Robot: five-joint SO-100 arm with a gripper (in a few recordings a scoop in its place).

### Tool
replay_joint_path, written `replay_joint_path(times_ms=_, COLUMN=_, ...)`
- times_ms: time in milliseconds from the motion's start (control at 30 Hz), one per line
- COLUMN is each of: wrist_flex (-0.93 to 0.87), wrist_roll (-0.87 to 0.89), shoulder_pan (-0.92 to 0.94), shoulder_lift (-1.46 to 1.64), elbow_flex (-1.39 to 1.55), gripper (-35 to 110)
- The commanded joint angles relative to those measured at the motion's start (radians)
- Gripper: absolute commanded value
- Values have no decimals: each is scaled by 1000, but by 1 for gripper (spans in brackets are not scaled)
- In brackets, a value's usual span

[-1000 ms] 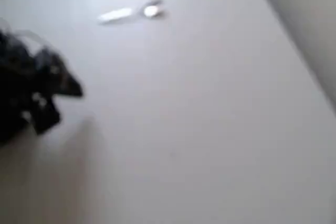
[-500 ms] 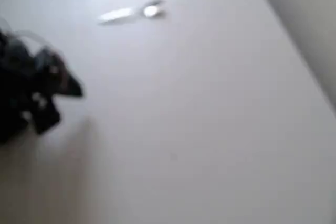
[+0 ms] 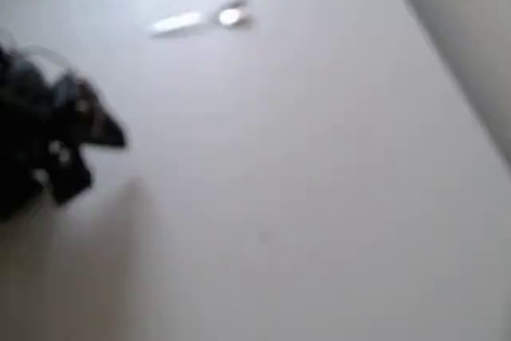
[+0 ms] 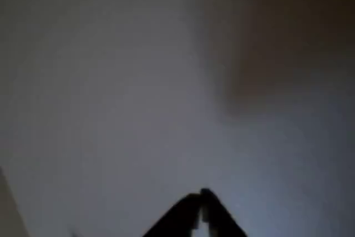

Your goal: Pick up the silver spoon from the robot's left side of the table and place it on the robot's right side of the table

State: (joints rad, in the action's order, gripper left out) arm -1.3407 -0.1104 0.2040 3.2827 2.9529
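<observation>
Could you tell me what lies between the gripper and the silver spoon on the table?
Nothing: in the overhead view, only bare white table separates the gripper at the left from the silver spoon farther up.

My arm [image 3: 36, 145] sits at the left edge in the overhead view, black, folded, blurry. The gripper [image 3: 112, 133] points right, off to the side. In the wrist view the gripper [image 4: 199, 206] has its two fingertips pressed together, nothing between them.
</observation>
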Motion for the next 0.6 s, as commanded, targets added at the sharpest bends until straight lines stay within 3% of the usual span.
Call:
replay_joint_path(times_ms=0, wrist_flex=-5, wrist_roll=-9, shoulder_pan=-8, shoulder_lift=9, elbow_flex=-3, gripper=-2)
replay_joint_path(times_ms=567, wrist_flex=-5, wrist_roll=-35, shoulder_pan=-40, shoulder_lift=9, elbow_flex=-3, gripper=-1)
